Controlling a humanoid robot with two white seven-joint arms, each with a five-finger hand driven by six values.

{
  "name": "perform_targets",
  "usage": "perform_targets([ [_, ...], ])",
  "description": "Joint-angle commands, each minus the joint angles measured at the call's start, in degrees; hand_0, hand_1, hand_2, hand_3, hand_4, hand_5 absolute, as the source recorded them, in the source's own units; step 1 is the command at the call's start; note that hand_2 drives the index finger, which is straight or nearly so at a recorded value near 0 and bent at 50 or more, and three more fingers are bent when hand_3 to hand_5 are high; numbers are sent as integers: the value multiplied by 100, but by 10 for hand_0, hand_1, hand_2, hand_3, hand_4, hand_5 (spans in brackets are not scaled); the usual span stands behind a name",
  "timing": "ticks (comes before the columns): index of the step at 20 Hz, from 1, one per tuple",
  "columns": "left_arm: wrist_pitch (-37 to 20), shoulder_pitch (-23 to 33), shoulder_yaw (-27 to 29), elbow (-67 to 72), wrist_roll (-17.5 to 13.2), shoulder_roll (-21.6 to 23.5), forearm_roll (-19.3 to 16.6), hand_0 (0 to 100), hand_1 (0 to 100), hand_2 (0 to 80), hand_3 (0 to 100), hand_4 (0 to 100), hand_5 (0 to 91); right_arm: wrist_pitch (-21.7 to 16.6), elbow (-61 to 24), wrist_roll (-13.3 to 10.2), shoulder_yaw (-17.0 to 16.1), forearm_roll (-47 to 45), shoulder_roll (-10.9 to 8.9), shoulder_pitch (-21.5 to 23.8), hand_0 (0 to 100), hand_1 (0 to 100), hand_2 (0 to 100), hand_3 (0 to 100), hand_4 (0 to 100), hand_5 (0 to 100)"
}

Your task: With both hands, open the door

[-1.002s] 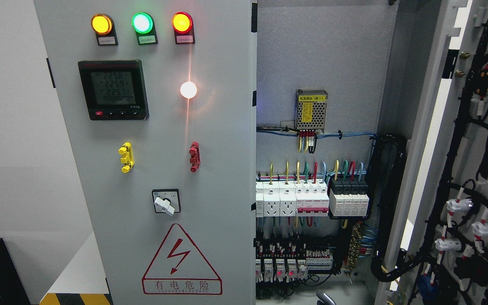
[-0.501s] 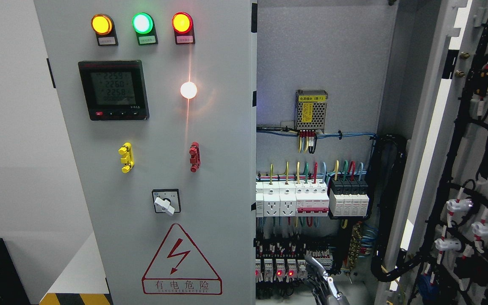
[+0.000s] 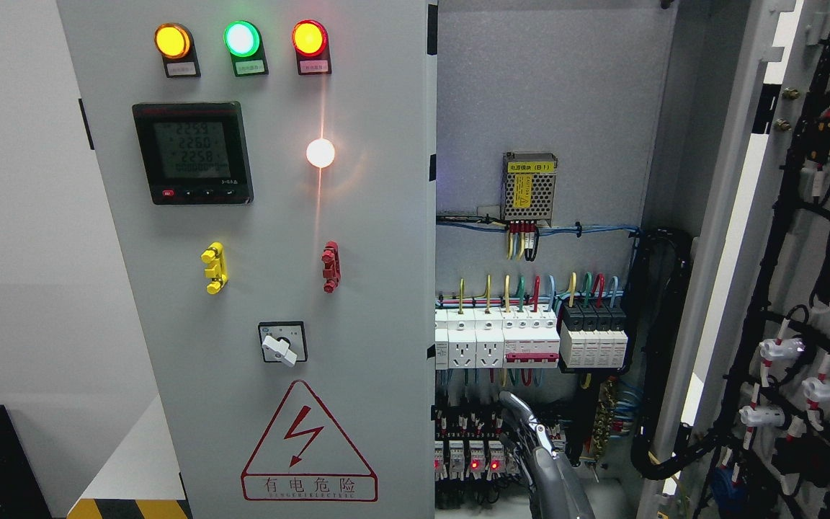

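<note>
In the head view, the right hand [image 3: 530, 443] is rising from the bottom edge, just right of the middle. A second ago only its tip was showing there. Now its fingers [image 3: 518, 412] are reaching up in front of the lowest row of terminals [image 3: 472, 458] inside the cabinet. The fingers are pointing up, loosely extended with a slight curl at the tips, and they are gripping nothing. The left arm is not showing.

The rise suggests the hand is heading for the free edge of the left door [image 3: 264, 216], which is sitting just to its left, though it is not touching that door yet.

The left door is standing closed, filling the middle-left of the view. It is carrying four lit lamps [image 3: 242, 39], a meter [image 3: 192, 153], a rotary switch [image 3: 282, 344] and a red warning triangle [image 3: 308, 443].

The right door [image 3: 811, 238] is already hanging wide open at the far right, showing its wired inner side. So the task seems half done.
</note>
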Motion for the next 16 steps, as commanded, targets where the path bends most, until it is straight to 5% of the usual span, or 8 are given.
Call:
perform_targets([
  [1, -1, -2, -54, 11, 0, -109, -53, 0, 0, 0, 0, 0, 0, 39, 271, 4, 36, -3, 107, -430, 191, 0, 0, 0, 0, 0],
  [9, -1, -2, -62, 2, 0, -118, -62, 0, 0, 0, 0, 0, 0, 539, 500, 4, 10, -3, 108, -948, 191, 0, 0, 0, 0, 0],
  [16, -1, -2, -62, -15, 0, -118, -62, 0, 0, 0, 0, 0, 0, 584, 799, 13, -16, -12, 108, -1300, 191, 0, 0, 0, 0, 0],
])
